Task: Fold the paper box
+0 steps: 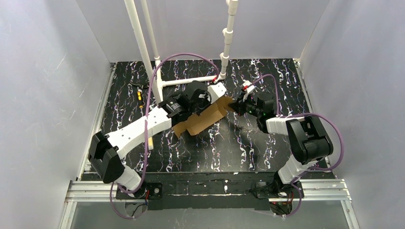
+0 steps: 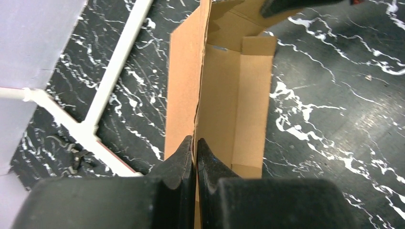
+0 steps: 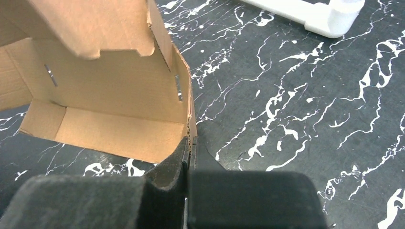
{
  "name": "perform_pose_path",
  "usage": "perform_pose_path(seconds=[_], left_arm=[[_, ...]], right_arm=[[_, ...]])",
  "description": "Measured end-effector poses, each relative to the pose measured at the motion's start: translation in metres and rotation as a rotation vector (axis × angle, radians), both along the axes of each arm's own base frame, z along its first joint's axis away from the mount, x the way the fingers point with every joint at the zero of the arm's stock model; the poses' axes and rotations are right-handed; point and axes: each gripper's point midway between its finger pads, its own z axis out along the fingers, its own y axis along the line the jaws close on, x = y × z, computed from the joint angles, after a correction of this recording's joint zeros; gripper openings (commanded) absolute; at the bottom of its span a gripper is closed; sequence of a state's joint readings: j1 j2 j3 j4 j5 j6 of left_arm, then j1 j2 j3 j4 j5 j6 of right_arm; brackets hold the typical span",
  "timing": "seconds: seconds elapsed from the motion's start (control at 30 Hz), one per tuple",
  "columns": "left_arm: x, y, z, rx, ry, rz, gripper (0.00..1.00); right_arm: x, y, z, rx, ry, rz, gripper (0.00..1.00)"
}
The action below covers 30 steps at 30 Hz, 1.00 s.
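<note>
One paper box point(image 1: 204, 120), plain brown cardboard and only partly folded, sits near the middle of the surface point(image 1: 239, 152), between the two arms. It is open. The left wrist view shows a long floor panel with a wall standing up along one side. The right wrist view shows a notched flap hanging over the hollow and two small slots cut in the inner walls.

The left gripper point(image 2: 195, 140) has its jaws pressed together on the top edge of the upright wall along one long side of the box. The right gripper point(image 3: 190, 143) pinches the corner edge at one end, with its jaws closed down to the thickness of the card.

The surface is black with white marbling. One white pipe frame point(image 1: 191, 80) stands at its far side. One small pale stick point(image 1: 150, 142) lies beside the left arm's forearm.
</note>
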<state>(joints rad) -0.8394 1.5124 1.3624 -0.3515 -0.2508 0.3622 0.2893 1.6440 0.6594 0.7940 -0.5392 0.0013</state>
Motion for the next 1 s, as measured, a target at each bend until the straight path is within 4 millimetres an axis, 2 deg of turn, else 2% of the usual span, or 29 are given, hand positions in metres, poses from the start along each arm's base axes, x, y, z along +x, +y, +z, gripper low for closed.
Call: perform_pose_path(seconds=[0.23, 0.6, 1.0], left_arm=[[-0.019, -0.002, -0.018, -0.055, 0.070, -0.056, 0.00], [-0.036, -0.004, -0.013, -0.222, 0.175, -0.036, 0.00], [-0.050, -0.010, -0.019, -0.287, 0.275, -0.026, 0.00]], right_arm=[[0.004, -0.002, -0.005, -0.005, -0.004, -0.024, 0.01], [-0.009, -0.002, -0.015, -0.015, -0.018, 0.014, 0.01], [-0.019, -0.001, -0.017, -0.029, -0.043, 0.060, 0.01]])
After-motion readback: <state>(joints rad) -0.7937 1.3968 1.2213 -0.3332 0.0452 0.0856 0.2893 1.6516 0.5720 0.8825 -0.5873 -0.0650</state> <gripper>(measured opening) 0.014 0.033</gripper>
